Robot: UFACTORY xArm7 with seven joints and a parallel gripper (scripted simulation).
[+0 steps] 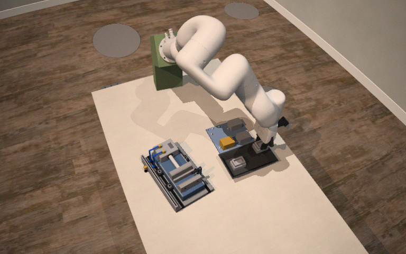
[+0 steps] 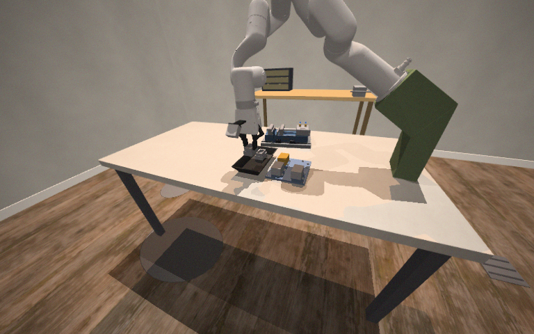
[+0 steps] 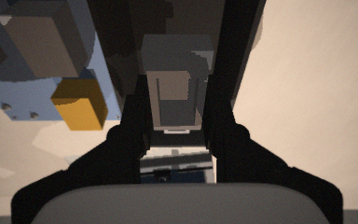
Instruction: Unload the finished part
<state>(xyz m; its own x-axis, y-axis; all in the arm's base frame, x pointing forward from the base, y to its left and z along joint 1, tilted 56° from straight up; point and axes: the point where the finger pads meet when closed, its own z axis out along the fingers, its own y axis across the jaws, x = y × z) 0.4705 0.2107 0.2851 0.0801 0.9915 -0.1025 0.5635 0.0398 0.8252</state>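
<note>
My gripper (image 1: 263, 146) (image 2: 250, 147) (image 3: 177, 91) is shut on the finished part (image 1: 256, 146) (image 3: 173, 105), a grey block with a rectangular pocket facing up. It holds the part low over the right end of the black outfeed tray (image 1: 265, 161) (image 2: 247, 165) (image 3: 117, 33). I cannot tell whether the part touches the tray floor. The blue and grey vise (image 1: 179, 175) (image 2: 287, 136) stands at the table's left with nothing between its jaws.
Another grey pocketed part (image 1: 238, 163) (image 2: 260, 154) lies in the tray's left end. Behind the tray a blue plate (image 1: 212, 132) (image 2: 304, 179) (image 3: 23, 93) carries two grey blocks (image 1: 234, 123) and an orange block (image 1: 227, 143) (image 2: 282, 156) (image 3: 81, 105). The arm's green pedestal (image 1: 164, 71) (image 2: 417, 117) stands at the back.
</note>
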